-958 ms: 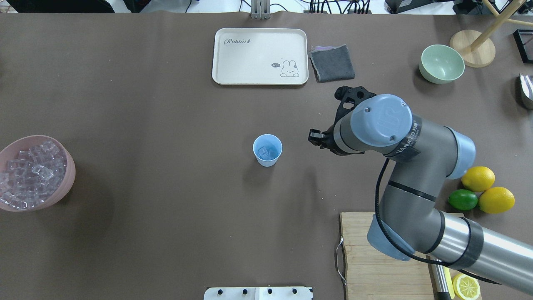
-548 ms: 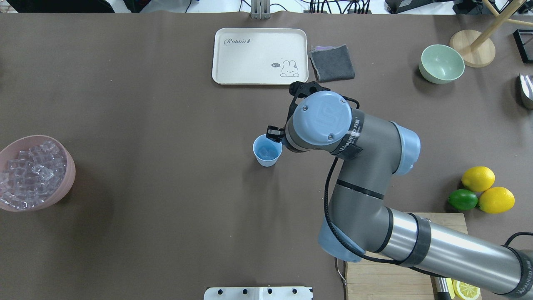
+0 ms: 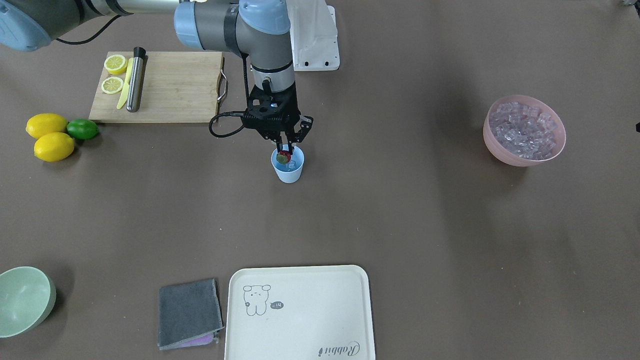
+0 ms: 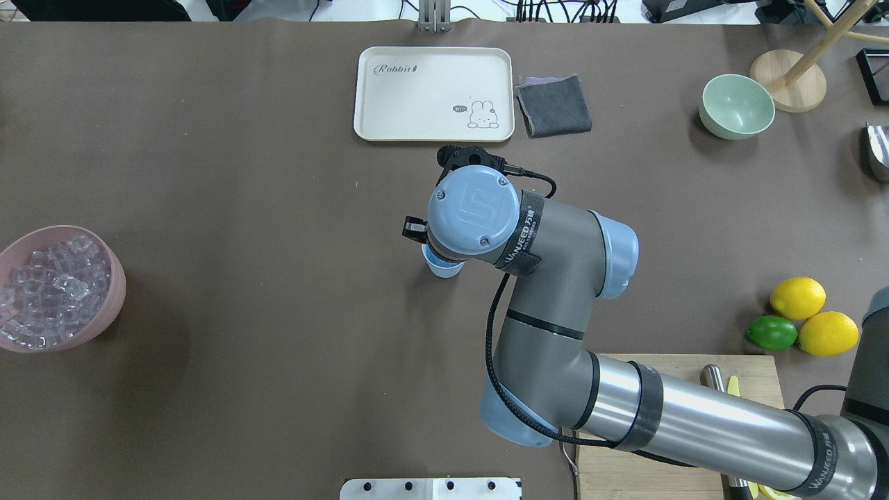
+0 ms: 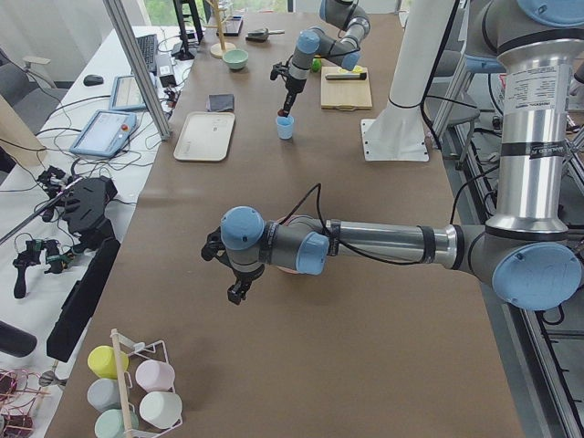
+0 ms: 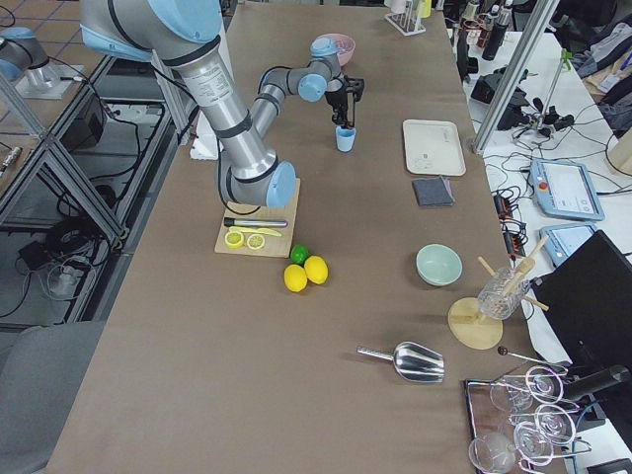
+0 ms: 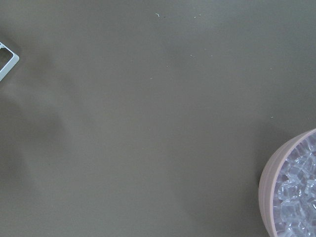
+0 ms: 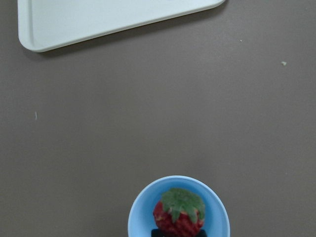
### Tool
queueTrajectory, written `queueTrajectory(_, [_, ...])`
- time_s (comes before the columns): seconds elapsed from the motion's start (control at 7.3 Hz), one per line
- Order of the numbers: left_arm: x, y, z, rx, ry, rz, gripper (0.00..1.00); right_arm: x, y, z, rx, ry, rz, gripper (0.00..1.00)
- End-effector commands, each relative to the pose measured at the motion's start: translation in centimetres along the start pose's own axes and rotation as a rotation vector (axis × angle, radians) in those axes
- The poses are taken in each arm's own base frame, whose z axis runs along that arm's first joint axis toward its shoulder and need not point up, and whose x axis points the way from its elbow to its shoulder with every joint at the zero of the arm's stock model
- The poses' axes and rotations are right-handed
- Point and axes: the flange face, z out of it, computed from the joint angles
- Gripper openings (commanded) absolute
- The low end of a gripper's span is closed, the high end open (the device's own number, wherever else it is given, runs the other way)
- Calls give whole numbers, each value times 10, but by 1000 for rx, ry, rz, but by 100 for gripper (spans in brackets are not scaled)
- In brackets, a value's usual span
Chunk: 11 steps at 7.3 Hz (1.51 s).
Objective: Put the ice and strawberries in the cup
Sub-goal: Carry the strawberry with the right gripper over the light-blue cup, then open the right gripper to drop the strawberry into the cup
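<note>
From overhead, hard to see the cup (image 4: 437, 269), mostly hidden under the right wrist. Pinched between the closed right fingers (image 3: 278, 146), at the cup mouth: the strawberry (image 8: 178, 212), green cap toward the tray (image 8: 98, 19), long axis unclear. For the left fingers (image 5: 237, 290), cannot tell.

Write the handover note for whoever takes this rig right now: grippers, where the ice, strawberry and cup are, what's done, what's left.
Right gripper: shut on the strawberry, held right over the mouth of the cup at mid-table.
Left gripper: hangs over the table by the pink bowl. It shows only in the left side view, so open or shut cannot be told.
Ice: heaped in the pink bowl, with some already in the cup.
Done: ice in the cup, strawberry picked up and brought over.
Left: open the right gripper to drop the strawberry in, then pull the arm clear.
</note>
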Motion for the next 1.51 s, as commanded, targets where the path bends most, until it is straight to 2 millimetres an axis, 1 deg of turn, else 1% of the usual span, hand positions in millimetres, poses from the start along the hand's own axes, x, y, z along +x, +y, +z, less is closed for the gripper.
queueTrajectory(0.0, [0,1,0,0,0,1,99,-2,5,2,-4,7,-2,0])
queueTrajectory(0.14, [0,6,1,-2,1,-2,99,-2,5,2,-4,7,-2,35])
queueTrajectory(0.27, [0,6,2,7,-2,9,99,-2,4,3,21,11,-4,99])
queueTrajectory(0.41, [-1,11,3,5,-1,6,99,-2,4,1,27,11,-5,100])
queueTrajectory(0.55, [-1,11,3,5,-1,6,99,-3,5,-2,19,7,-5,100])
queueTrajectory(0.82, [-2,13,4,3,-1,4,99,-1,6,-2,4,8,-4,100])
queueTrajectory(0.96, [-2,13,4,3,-1,4,99,12,-2,-10,9,34,-3,100])
queueTrajectory(1.1, [-1,10,4,3,-2,0,99,45,-26,-20,-15,68,-7,100])
queueTrajectory(1.23, [-11,18,15,-28,-1,-38,99,73,-62,-24,-45,82,-20,100])
queueTrajectory(1.37, [-24,31,30,-49,11,-57,99,108,-96,-26,-66,98,-44,100])
